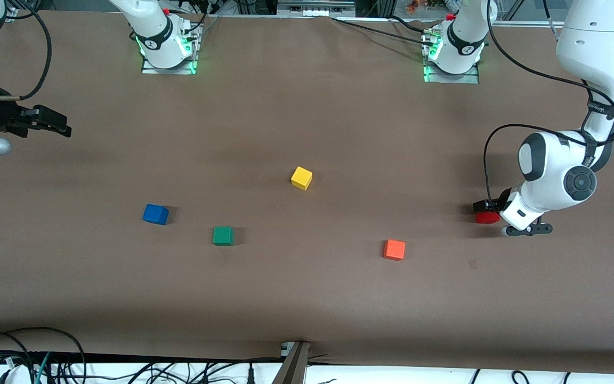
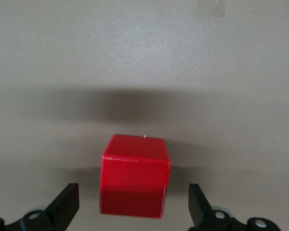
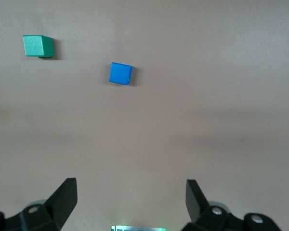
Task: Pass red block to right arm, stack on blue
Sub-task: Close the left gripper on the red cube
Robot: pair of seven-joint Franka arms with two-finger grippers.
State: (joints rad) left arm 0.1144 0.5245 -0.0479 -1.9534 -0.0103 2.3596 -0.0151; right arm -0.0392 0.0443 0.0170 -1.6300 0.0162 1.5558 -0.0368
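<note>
The red block (image 1: 487, 217) sits on the brown table toward the left arm's end. My left gripper (image 1: 486, 211) is low over it. In the left wrist view the red block (image 2: 135, 175) lies between the two fingers of the left gripper (image 2: 133, 204), with a gap on each side; the gripper is open and does not touch it. The blue cube (image 1: 155, 214) sits toward the right arm's end and also shows in the right wrist view (image 3: 120, 73). My right gripper (image 1: 57, 125) hangs open and empty over the table's edge at the right arm's end; it appears again in its own wrist view (image 3: 131, 199).
A green cube (image 1: 223, 235) lies beside the blue one, a little nearer the front camera, and shows in the right wrist view (image 3: 37, 45). A yellow cube (image 1: 301, 177) sits mid-table. An orange cube (image 1: 394, 249) lies nearer the front camera than the red block.
</note>
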